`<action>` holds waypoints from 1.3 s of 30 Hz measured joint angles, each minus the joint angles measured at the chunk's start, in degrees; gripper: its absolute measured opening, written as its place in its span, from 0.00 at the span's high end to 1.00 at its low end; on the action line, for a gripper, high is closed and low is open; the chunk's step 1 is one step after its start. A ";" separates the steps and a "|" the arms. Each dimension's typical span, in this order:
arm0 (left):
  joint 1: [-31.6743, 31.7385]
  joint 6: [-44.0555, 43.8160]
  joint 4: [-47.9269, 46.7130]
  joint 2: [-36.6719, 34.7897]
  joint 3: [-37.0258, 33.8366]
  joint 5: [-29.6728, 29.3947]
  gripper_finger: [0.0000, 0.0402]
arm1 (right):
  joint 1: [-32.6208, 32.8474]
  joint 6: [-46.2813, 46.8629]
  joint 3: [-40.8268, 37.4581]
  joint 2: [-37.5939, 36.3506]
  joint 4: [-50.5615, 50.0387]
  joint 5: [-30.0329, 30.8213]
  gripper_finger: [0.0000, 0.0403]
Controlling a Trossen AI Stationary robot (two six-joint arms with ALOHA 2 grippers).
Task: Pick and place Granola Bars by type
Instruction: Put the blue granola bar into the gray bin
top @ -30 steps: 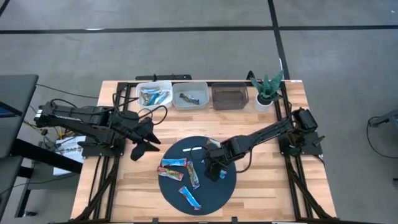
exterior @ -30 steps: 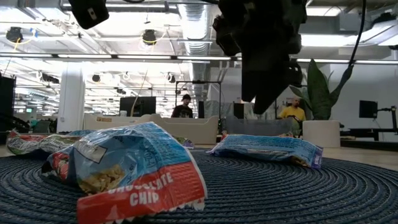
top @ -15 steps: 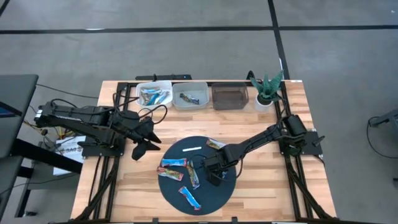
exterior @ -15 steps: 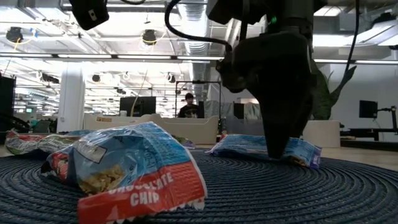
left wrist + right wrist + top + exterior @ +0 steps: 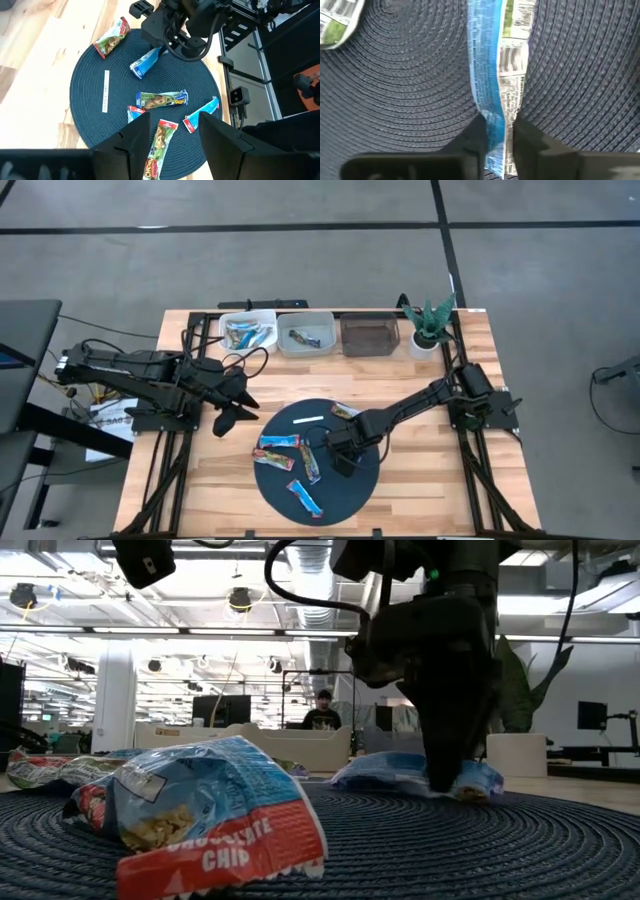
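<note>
Right wrist view puts us right on it: the right hand (image 5: 496, 137) is down on the round dark woven mat (image 5: 395, 90), its fingers pinched onto the end of a blue foil-wrapped granola bar (image 5: 492, 75) lying flat there. The hold spans the bar's full width, though I'd worry the slick foil slides out on the lift, or the tips snag the weave. Other bars (image 5: 280, 443) lie scattered near on the mat. The left hand (image 5: 232, 402) waits off the mat over the wooden surface (image 5: 420, 480), fingers spread.
</note>
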 joint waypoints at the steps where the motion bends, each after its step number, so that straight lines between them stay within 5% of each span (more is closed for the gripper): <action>1: 0.00 0.00 -0.02 0.02 0.02 -0.21 0.60 | -0.01 0.00 0.00 -0.12 0.25 -0.66 0.89; 7: -0.02 -1.41 -0.11 0.02 0.00 -5.26 0.60 | -1.55 0.54 -0.02 -1.46 6.17 -5.60 0.94; 19: 3.80 -13.85 9.16 0.60 0.02 -10.97 0.60 | -10.36 4.46 0.00 -12.65 18.61 -5.05 0.94; 29: 8.09 -15.97 18.35 5.33 -0.04 -10.29 0.60 | -20.01 1.52 -0.02 -18.25 20.34 -1.86 0.92; 39: 7.89 -13.21 29.29 4.98 -0.02 -6.79 0.60 | -34.91 -0.96 0.00 -14.66 21.63 -0.98 0.93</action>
